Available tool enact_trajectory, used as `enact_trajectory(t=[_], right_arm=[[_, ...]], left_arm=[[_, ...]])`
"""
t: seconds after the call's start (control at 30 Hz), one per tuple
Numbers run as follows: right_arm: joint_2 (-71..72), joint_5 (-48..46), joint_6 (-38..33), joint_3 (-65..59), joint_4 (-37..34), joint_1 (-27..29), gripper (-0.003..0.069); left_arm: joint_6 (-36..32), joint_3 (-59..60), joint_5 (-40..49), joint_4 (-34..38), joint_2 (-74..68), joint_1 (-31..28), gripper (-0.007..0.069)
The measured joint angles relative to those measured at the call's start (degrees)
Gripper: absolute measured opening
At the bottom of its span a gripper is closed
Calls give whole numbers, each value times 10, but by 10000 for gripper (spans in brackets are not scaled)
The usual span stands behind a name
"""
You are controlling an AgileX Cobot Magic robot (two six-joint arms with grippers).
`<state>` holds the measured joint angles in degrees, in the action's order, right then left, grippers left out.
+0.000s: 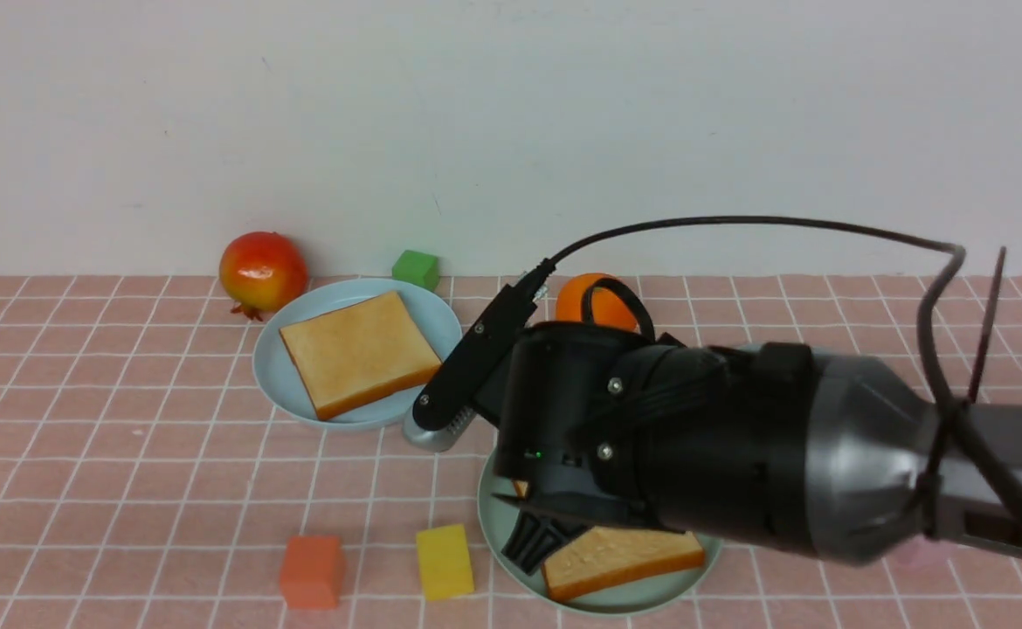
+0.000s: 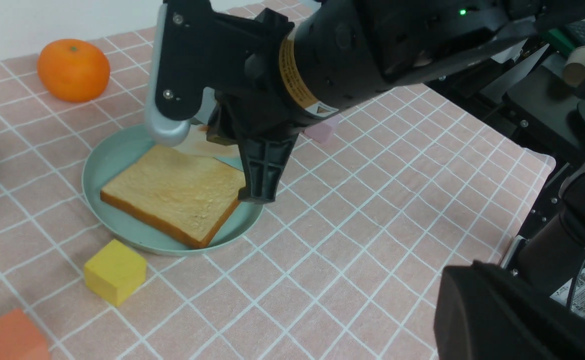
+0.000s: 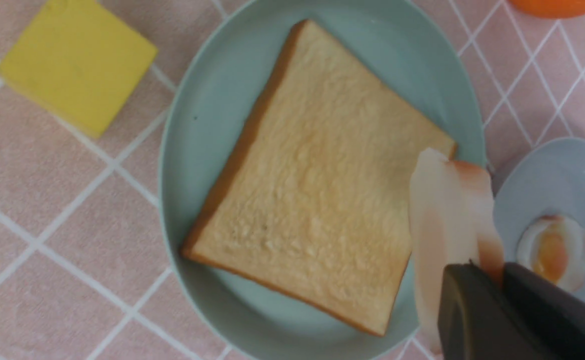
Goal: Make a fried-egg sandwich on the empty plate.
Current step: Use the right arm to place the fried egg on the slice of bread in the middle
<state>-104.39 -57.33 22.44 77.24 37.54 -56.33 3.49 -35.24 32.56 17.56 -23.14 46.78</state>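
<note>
Right pincer clamped narrow on one edge of the fried egg — egg hung edge-on, long axis running down toward the toast slice on the mint-green plate. Egg sat at the toast corner on that plate's side toward the grey plate. Toast centre lay off toward the yellow block — bare, unobstructed. Right arm plainly nearer. Left pincer closed, tips unseen, well apart from the plate.

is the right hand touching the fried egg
Touching. The right wrist view shows the fried egg clamped edge-on in the right hand, with no gap at its tips.
</note>
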Motion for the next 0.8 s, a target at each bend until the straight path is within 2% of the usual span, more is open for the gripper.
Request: enact_trajectory(t=[0.27,0.8], right_arm=[[-40,12,11,0,44,0,64],[-58,18,13,0,48,0,62]], left_arm=[[2,0,0,-1,0,0,12],[2,0,5,0,0,0,12]])
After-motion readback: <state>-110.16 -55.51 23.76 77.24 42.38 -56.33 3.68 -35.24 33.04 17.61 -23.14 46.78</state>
